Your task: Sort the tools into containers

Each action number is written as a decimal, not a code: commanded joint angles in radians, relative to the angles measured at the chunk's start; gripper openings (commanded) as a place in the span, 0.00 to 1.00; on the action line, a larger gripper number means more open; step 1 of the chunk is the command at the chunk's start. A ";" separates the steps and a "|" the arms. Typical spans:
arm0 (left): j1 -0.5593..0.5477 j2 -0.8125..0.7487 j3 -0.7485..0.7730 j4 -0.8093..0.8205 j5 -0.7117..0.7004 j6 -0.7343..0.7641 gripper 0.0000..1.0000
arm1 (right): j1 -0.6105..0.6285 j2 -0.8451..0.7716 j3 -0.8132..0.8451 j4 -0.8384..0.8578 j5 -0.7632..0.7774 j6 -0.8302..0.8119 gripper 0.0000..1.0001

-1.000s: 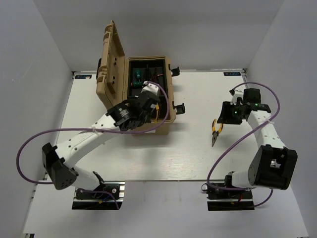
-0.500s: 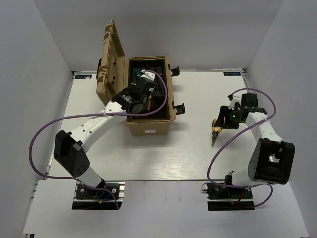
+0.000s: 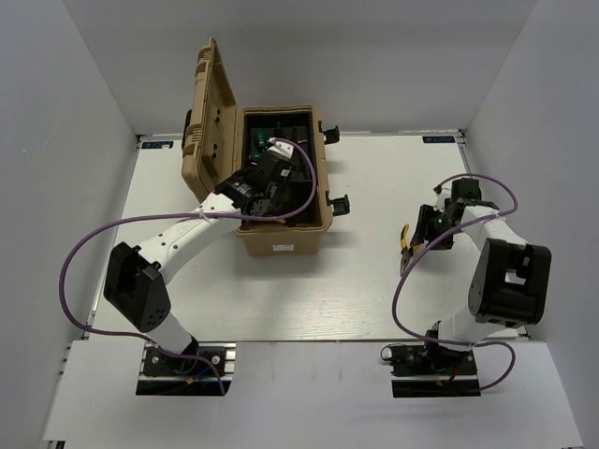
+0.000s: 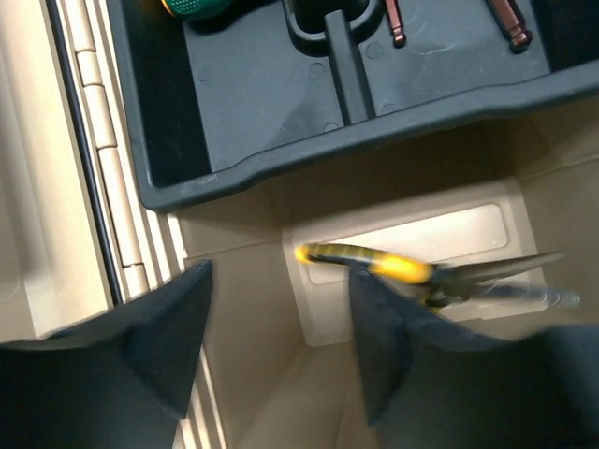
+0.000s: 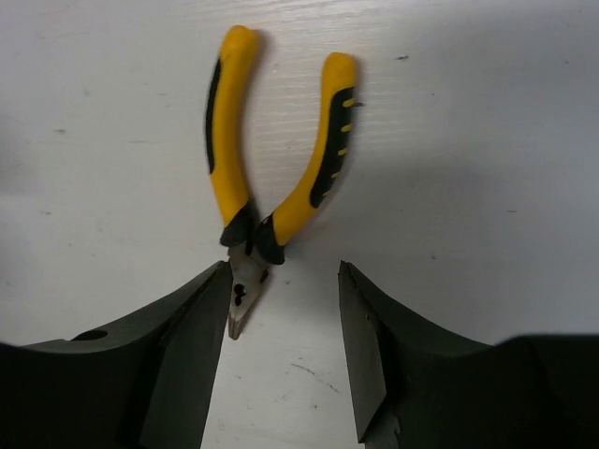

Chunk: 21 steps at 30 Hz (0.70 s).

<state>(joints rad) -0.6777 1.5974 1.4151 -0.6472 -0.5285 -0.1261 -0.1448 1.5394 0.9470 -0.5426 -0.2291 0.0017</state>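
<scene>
Though scuffed, white table (image 3: 374,281), grey walls (image 3: 393,56)

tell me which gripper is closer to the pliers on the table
Right. The right gripper hovers directly over the pliers; the left gripper is far off, inside the toolbox.

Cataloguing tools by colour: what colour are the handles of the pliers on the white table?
Yellow with black inlays; the small pliers show best in right wrist view.

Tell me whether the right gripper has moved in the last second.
Yes. In the top view the right gripper has shifted toward the near edge of the table, ending over the yellow-handled pliers, which lie unmoved.
</scene>
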 commanded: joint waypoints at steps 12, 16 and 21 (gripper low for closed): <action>-0.048 -0.413 -0.151 0.112 0.344 0.091 0.94 | 0.019 0.206 0.113 0.116 0.151 0.110 0.49; -0.059 -0.565 -0.294 0.144 0.404 0.091 0.95 | 0.042 0.249 0.116 0.106 0.192 0.103 0.34; -0.068 -0.642 -0.269 0.107 0.462 0.101 0.95 | 0.074 0.269 0.124 0.063 0.223 0.095 0.12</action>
<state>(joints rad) -0.7387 0.9802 1.1229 -0.5369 -0.1425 -0.0437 -0.0879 1.7641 1.0679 -0.4500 -0.0498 0.0971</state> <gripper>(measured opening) 0.950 0.159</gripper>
